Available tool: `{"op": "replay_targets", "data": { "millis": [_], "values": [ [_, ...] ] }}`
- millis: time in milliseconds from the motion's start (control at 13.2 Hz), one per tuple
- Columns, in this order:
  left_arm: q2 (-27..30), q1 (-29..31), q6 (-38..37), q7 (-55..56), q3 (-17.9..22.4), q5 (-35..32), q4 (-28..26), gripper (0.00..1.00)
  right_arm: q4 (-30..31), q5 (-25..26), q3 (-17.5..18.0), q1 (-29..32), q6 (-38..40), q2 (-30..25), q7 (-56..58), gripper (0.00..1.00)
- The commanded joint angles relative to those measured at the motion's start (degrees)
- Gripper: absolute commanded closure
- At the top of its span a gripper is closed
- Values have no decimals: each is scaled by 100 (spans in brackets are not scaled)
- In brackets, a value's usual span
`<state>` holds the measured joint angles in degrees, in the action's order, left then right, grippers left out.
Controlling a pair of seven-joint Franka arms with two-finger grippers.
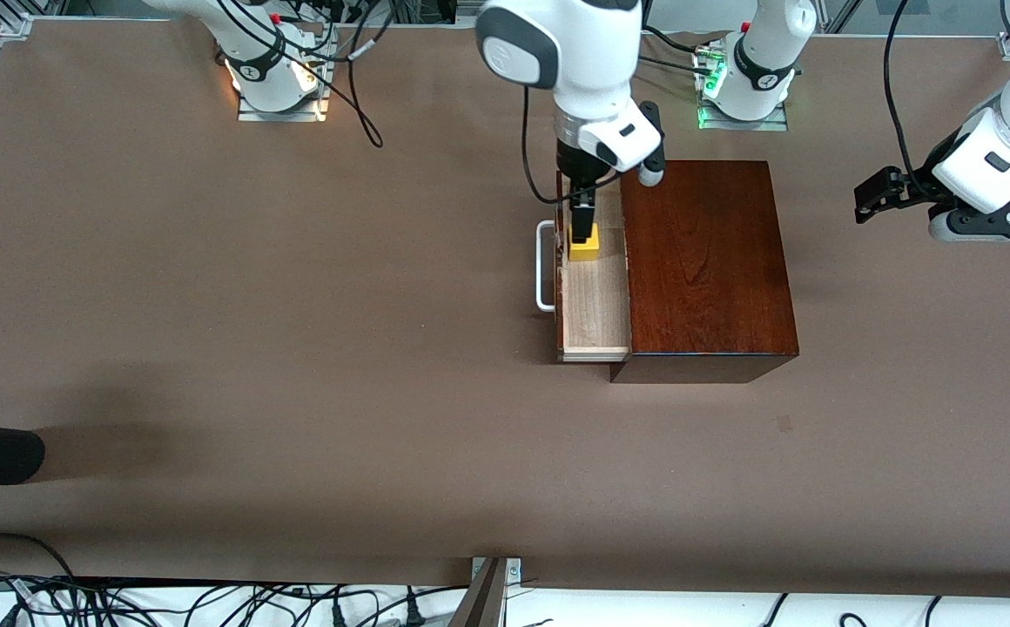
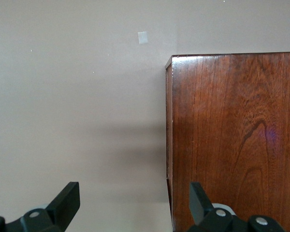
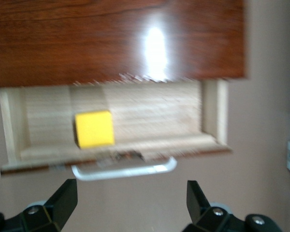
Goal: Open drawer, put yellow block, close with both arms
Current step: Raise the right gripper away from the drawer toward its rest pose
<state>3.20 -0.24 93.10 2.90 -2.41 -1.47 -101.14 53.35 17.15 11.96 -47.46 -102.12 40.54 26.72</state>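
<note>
The yellow block (image 3: pixel 94 128) lay in the open drawer (image 1: pixel 594 313) — right gripper (image 1: pixel 582 228) above it, jaws apart; left gripper (image 1: pixel 872 198) waited over the surface — jaws apart.

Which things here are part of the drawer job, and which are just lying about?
Part of the job:
- drawer, pulled open
- yellow block, lying in the drawer
- right gripper, open over the block
- left gripper, open, waiting beside the wooden box

Lying about:
- cables along the table's near edge
</note>
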Motion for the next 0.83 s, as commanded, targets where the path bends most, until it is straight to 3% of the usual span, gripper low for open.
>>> {"op": "replay_targets", "data": {
  "millis": [0,380,607,759],
  "values": [
    [-241,24,-116,-184,30,121,383,0,149,-300,-61,578,281,-598,87,0],
    [-285,24,-125,-176,30,147,437,0,175,-817,-255,1737,455,-1275,53,0],
    [-285,-37,-370,-202,12,147,577,0,193,-1589,-290,2651,1235,-1680,105,0],
    [-285,-55,-529,-202,-66,156,639,0,210,-1706,-482,2935,1799,-2083,36,0]
  ]
}}
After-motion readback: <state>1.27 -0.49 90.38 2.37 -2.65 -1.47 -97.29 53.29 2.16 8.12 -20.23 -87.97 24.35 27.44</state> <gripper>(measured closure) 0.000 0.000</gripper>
